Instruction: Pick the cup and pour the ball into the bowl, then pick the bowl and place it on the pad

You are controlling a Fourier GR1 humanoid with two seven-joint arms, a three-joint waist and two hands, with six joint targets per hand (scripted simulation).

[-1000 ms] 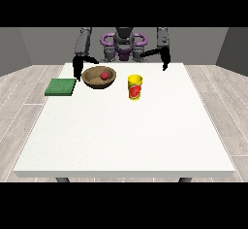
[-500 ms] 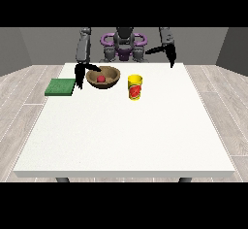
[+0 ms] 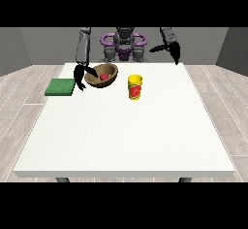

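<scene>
Nearest the camera there is only the white desk (image 3: 121, 140), and then the action starts at its far part. The yellow cup (image 3: 135, 87) stands upright, alone, with no hand on it. Just behind it and toward the view's left sits the brown bowl (image 3: 102, 74), tilted with its far-right rim raised, and the red ball (image 3: 104, 76) lies inside it. So the pour looks done, and the bowl is the thing to move now.

The hand at the view's left (image 3: 79, 76) is right against the bowl's left rim, fingers hanging down and curled. Whether they have actually closed on the rim is too small to tell. The key relation: the bowl lies just to the right of those fingers, and the green pad (image 3: 60, 86) lies flat on their other side, close by. The carry would be a short sideways move toward the view's left, and this is clearly the nearer hand for it.

Farther back, the hand at the view's right (image 3: 175, 52) hangs high over the desk's far edge, well apart from everything, holding nothing; its fingers cannot be read.

Against half a second ago: the bowl now tips, where it sat nearly level, and the left-side hand has closed in on its rim. The far hand has barely shifted.
</scene>
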